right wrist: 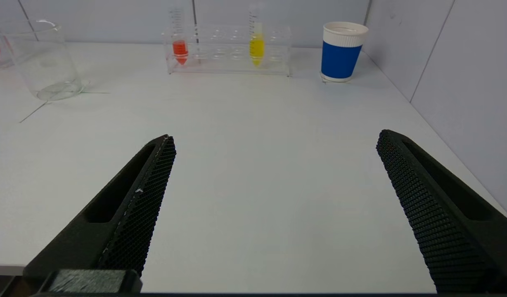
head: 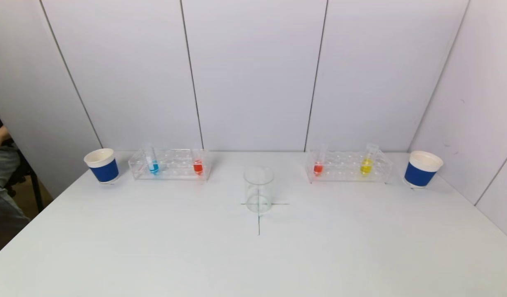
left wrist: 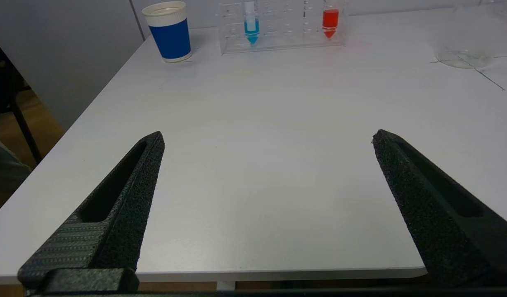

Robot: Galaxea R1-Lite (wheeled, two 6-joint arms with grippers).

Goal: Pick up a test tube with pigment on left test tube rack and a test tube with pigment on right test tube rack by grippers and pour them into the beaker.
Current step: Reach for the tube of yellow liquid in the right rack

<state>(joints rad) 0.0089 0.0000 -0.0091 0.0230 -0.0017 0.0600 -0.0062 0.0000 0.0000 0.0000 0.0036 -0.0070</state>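
Left wrist view has the left gripper spread wide with nothing between its fingers, hanging just over the near edge of the tabletop. Same deal for the right gripper, gaping and empty at the near edge.

What matters for the next move, I'd say: both racks sit along the far edge, well apart from either gripper, and the tubes stand upright, so each has to be reached straight ahead and taken from the side. The left test tube rack holds a blue tube toward the far-left corner and a red tube at the rack's inner end. The right test tube rack has a red-orange tube at its inner end and a yellow tube farther out. Each arm is nearer its own rack.

Glass beaker stands mid-table between the racks, on a marked cross, looking empty. A blue paper cup sits just outside each rack.
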